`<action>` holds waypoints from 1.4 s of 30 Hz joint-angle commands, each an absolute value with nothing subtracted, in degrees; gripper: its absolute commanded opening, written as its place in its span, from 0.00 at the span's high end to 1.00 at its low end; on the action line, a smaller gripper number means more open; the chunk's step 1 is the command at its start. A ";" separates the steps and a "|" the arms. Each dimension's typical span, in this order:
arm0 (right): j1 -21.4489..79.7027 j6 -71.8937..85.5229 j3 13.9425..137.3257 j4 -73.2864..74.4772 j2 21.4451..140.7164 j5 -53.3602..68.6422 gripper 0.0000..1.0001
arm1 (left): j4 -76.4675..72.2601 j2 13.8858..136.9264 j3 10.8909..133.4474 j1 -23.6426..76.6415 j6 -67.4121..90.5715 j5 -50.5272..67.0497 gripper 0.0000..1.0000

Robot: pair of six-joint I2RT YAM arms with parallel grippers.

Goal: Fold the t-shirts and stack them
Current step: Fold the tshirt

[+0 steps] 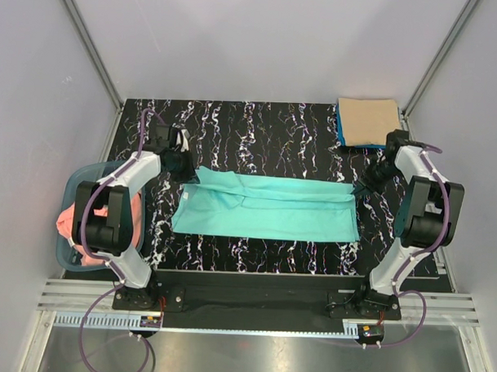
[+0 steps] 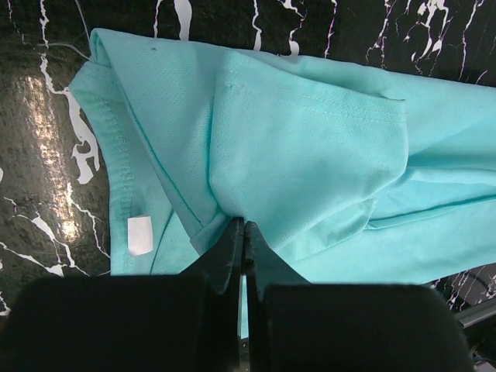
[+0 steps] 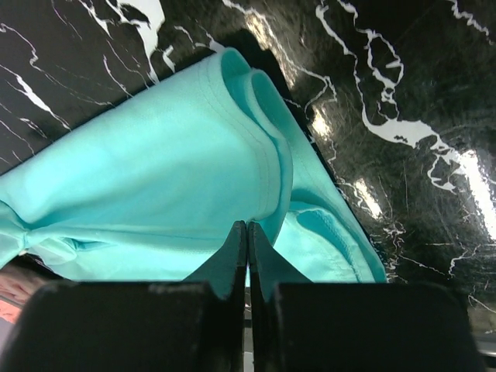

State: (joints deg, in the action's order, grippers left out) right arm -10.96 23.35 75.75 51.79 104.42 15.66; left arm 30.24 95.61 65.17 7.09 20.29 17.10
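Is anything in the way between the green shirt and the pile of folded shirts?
Nothing visible does. Only table lies between the turquoise shirt and the tan-topped stack, apart from the right gripper pinching the shirt's end.

Bright, sharp views; glare on glossy table [image 3: 403,132].

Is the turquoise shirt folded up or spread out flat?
Partly folded: the turquoise shirt lies as a long band, its edges doubled over, not yet a compact square.
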 commanded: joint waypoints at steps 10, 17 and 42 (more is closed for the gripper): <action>-10.63 25.14 91.12 48.69 112.05 15.38 1.00 | 26.18 95.97 74.00 7.12 20.39 17.05 1.00; -10.63 23.64 89.92 49.31 112.95 15.38 1.00 | 27.69 95.45 71.11 7.12 19.69 17.05 1.00; -10.63 23.64 74.18 48.34 105.82 12.57 0.95 | 30.23 94.31 63.72 7.12 21.36 16.35 0.98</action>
